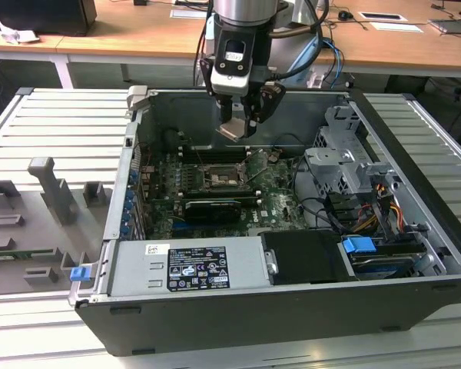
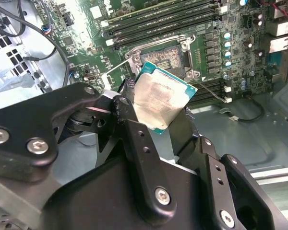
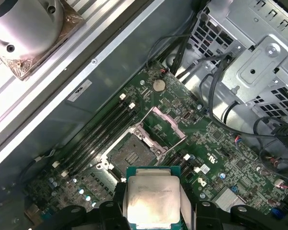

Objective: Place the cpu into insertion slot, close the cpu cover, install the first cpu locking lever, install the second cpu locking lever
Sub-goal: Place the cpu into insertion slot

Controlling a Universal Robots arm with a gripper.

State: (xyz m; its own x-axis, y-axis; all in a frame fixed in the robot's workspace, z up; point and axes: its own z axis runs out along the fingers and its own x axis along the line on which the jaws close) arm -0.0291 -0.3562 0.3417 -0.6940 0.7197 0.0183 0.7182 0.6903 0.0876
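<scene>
Silver-topped cpu (image 2: 162, 100) is clamped in the pincer (image 2: 157, 114), hanging above the insertion slot (image 3: 134, 153).

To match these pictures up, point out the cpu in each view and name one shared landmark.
Exterior view: cpu held in the gripper, above the motherboard.
Second wrist view: cpu tilted, in front of the socket.
First wrist view: cpu next to the socket.
Shared landmark: the empty socket.

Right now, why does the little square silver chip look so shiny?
In the second wrist view, light bounces off the small flat square silver-topped chip, and the green motherboard glares white in one patch; in the first wrist view the chip looks duller, evenly lit; in the exterior view the grey computer case is shadowy inside.
</scene>
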